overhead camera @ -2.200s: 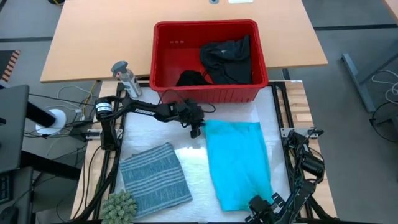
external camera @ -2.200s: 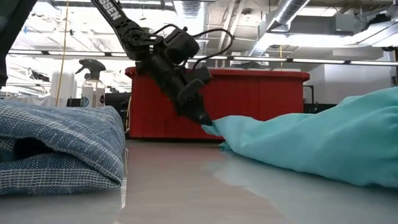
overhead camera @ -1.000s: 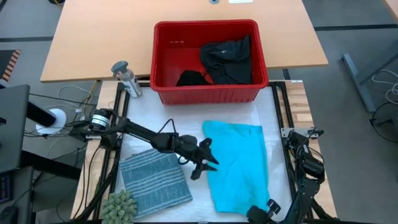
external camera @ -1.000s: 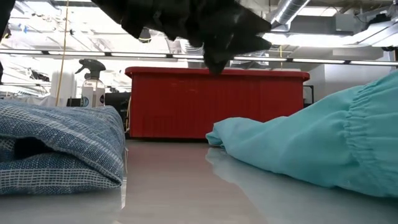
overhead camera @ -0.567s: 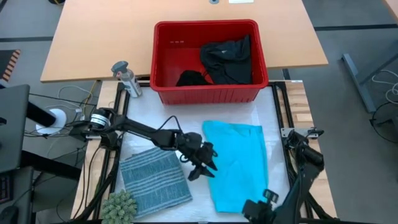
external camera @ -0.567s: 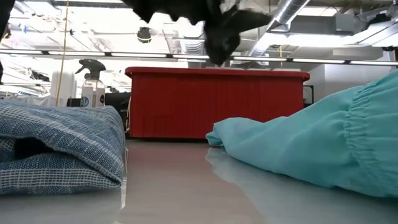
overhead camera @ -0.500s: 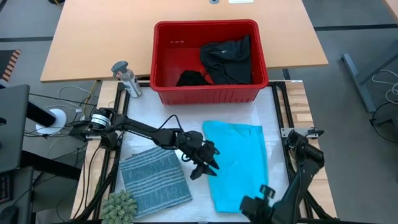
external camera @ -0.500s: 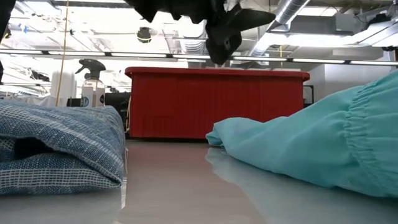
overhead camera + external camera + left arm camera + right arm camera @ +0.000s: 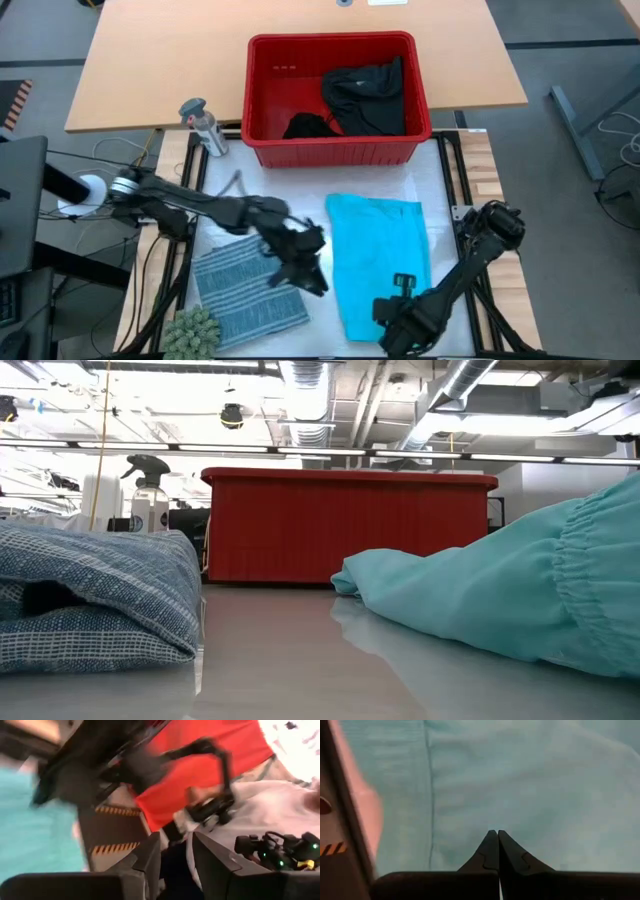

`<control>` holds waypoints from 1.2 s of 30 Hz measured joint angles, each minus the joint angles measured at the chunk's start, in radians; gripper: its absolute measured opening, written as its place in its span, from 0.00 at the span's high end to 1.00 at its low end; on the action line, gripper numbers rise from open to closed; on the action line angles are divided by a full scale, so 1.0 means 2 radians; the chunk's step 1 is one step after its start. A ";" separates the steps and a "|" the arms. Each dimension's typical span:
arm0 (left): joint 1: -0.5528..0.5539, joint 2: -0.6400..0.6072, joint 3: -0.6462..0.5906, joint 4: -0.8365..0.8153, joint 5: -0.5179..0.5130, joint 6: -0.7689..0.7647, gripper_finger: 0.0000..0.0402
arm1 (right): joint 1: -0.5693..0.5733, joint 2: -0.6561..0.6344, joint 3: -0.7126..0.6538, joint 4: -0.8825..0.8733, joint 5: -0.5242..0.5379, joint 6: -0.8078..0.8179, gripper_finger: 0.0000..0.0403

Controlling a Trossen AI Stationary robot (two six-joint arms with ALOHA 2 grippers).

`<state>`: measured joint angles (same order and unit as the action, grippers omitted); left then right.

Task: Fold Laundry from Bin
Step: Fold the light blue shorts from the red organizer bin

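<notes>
Reaching across the white table (image 9: 230, 225), the left tool (image 9: 303, 268) hangs over the inner edge of the folded blue-grey striped garment (image 9: 245, 290), between it and the bright turquoise garment (image 9: 380, 262); its two fingers (image 9: 150, 856) stand slightly apart with a narrow gap between them and nothing in it. The red bin (image 9: 335, 97) sits at the far side of the table, and the turquoise garment lies flat on the white surface just in front of the bin's right half. The striped garment lies in front of the bin's left half, well apart from it, near the table's front edge, with a green spiky ball (image 9: 191, 330) touching its front left corner. Inside the bin, black garments (image 9: 362, 95) are heaped toward its right side. A small grey bottle (image 9: 201, 124) stands just beside the bin's left front corner. The right tool (image 9: 396, 318) is low over the front edge of the turquoise garment, on the side farthest from the bin; its fingertips (image 9: 494, 844) are pressed together, tips against the cloth, and I cannot tell whether any fabric is pinched between them.
</notes>
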<state>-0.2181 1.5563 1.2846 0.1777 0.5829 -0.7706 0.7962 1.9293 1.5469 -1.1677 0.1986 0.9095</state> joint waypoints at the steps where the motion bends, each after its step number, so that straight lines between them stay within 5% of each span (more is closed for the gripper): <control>1: -0.007 -0.018 0.000 -0.005 -0.022 0.002 0.77 | -0.004 0.002 -0.013 0.023 -0.001 -0.012 0.96; 11: -0.091 -0.164 0.000 -0.063 -0.266 0.071 0.82 | -0.107 0.004 -0.108 0.210 -0.011 -0.130 0.96; 21: -0.160 -0.201 0.000 -0.076 -0.356 0.127 0.82 | -0.279 0.003 -0.124 0.360 -0.009 -0.172 0.94; 27: -0.179 -0.193 0.000 -0.136 -0.446 0.134 0.82 | -0.350 -0.043 -0.089 0.367 -0.033 -0.210 0.92; 36: -0.186 -0.188 -0.021 -0.201 -0.640 0.085 0.82 | -0.353 -0.232 -0.066 0.237 -0.034 -0.252 0.94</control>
<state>-0.5892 1.1805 1.2432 -0.2233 -0.6964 -0.6001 0.0909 1.4657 1.4156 -0.6927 0.1314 0.4052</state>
